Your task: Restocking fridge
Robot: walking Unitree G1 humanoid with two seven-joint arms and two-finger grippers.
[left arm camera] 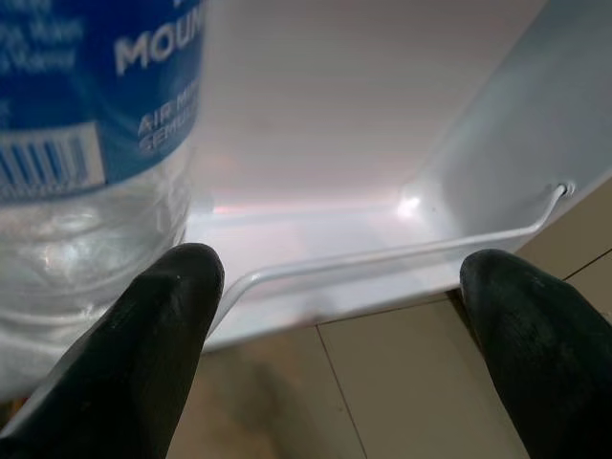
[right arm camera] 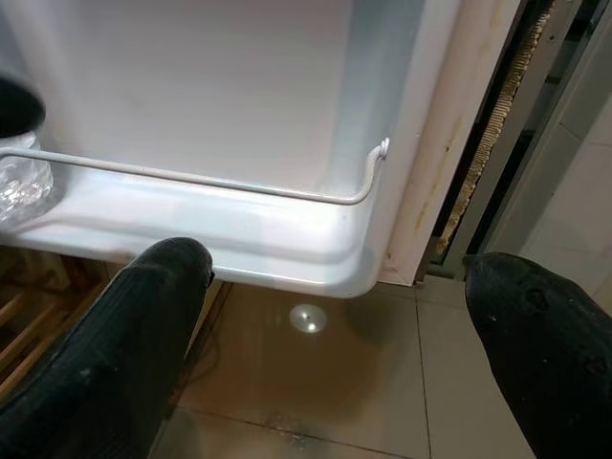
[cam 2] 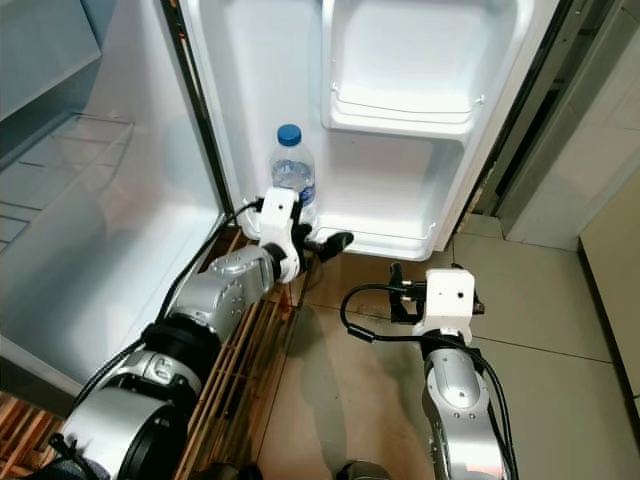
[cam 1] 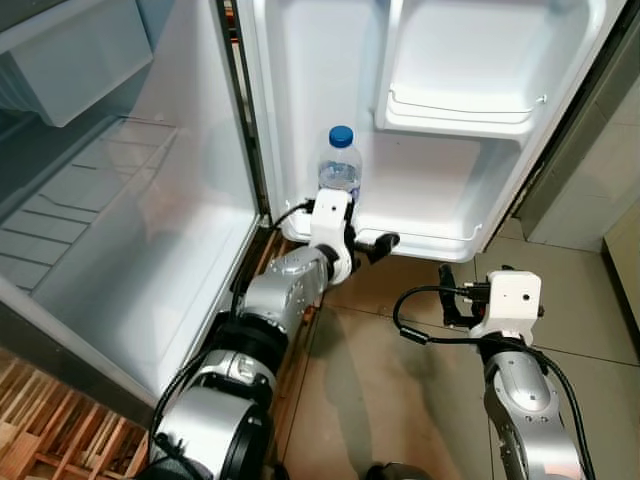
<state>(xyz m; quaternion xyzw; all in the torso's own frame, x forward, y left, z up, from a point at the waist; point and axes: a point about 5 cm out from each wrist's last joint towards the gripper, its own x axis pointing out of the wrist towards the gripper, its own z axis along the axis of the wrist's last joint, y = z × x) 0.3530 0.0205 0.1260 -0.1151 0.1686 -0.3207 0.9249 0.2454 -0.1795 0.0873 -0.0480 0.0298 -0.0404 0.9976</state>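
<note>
The water bottle (cam 1: 340,164) stands upright in the lowest door shelf (cam 1: 440,243) of the open fridge, at its hinge-side end, a little above the centre of the left eye view. It is clear thin plastic with a blue cap (cam 1: 341,135) and a blue label, and it looks full, so I judge it moderately heavy for its size, smooth and a bit slippery, with walls that would dent under a hard squeeze. The label band at mid-body looks like the best place to take hold; the cap is too narrow and the ribbed lower part gives more.

Nearest the camera, low in the right of the frame, the right gripper (cam 1: 447,296) hangs over the tiled floor (cam 1: 590,310) with its fingers spread and nothing between them. Further in, the left gripper (cam 1: 352,245) sits at the shelf's front edge just below the bottle, its fingers apart and not closed on anything.

The left wrist view shows what the head views cannot: the bottle's label and ribbed base (left arm camera: 86,239) lie just beside one finger (left arm camera: 158,335) rather than between the two, and the thin wire rail (left arm camera: 402,253) runs across the shelf front. The right wrist view adds the rail's far end (right arm camera: 378,158) and the worn door edge. The head views alone give the upper door bin (cam 1: 460,112) and the fridge's inner shelves (cam 1: 90,190) at far upper left.
</note>
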